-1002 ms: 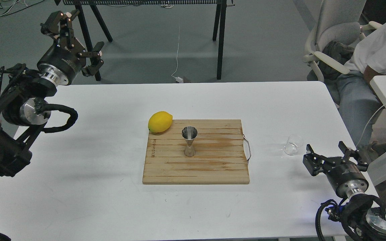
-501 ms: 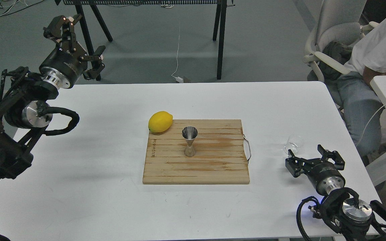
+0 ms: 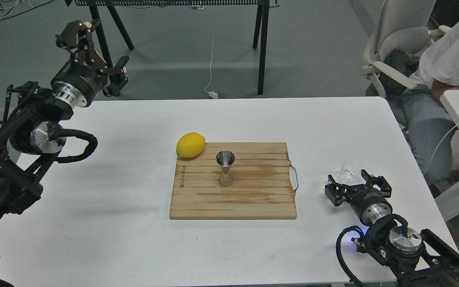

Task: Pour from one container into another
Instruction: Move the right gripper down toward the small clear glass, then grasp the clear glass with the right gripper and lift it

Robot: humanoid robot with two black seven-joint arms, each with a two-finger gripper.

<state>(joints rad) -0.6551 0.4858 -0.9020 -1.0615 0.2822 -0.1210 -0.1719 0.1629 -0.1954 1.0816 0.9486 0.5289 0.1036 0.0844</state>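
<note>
With the right gripper spread wide and empty just in front of the glass cup, an off-centre finger could tip it.

The left gripper is hanging raised, fingers spread; the right gripper is sitting low, fingers apart.

lemon: yellow | jigger: shiny silver | cup: clear | board: tan wood, striped | table: white
</note>
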